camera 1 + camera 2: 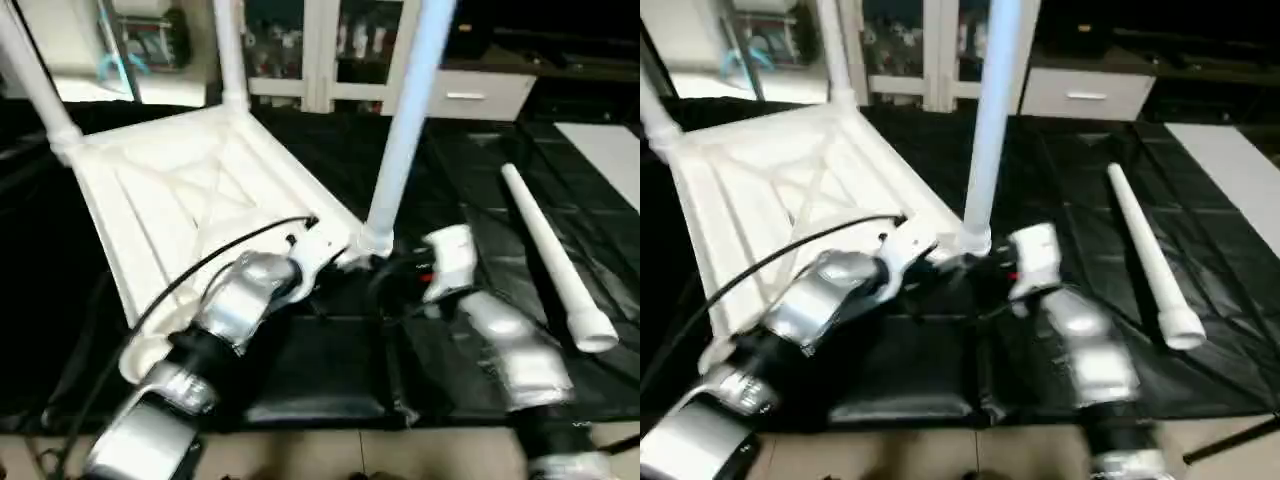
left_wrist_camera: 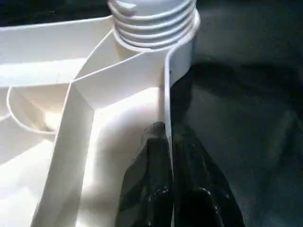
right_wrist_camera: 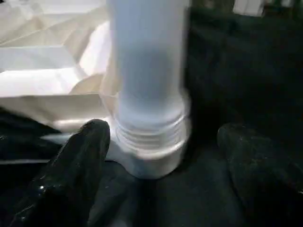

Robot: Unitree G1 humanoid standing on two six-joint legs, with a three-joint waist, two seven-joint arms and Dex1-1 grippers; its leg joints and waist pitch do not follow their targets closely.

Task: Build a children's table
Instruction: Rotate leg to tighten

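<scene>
a: where's the tabletop [image 1: 190, 190]?
b: upside down on the black mat [image 1: 470, 170], ribbed x-braced underside facing up. three legs stand in corner sockets: far left leg [image 1: 35, 85], far leg [image 1: 228, 55], and the near right leg [image 1: 405, 120].
a: fourth leg?
b: the loose leg [image 1: 555, 260] lies flat on the mat, on the right, well apart from the tabletop, wide threaded end toward the robot.
a: left pincer [image 2: 168, 156]?
b: clamped on the tabletop's side wall just beside the near right corner. one finger inside the rim, one outside, wall pinched between them. the threads of the near right leg sit in the socket right past the fingertips.
a: right pincer [image 3: 163, 151]?
b: spread wide around the base of the near right leg. fingers [image 3: 75, 175] sit on either side of the threaded collar, a gap shows on both sides, neither finger touches the tube.
a: is the leg seated?
b: several thread turns show above the socket [image 3: 151, 161]. the leg stands close to upright.
a: anything else in view?
b: white cabinet [image 1: 330, 50] with glass doors behind the mat, a white drawer unit [image 1: 470, 95] next to it. a black cable [image 1: 215, 255] arcs over the left forearm across the tabletop.
</scene>
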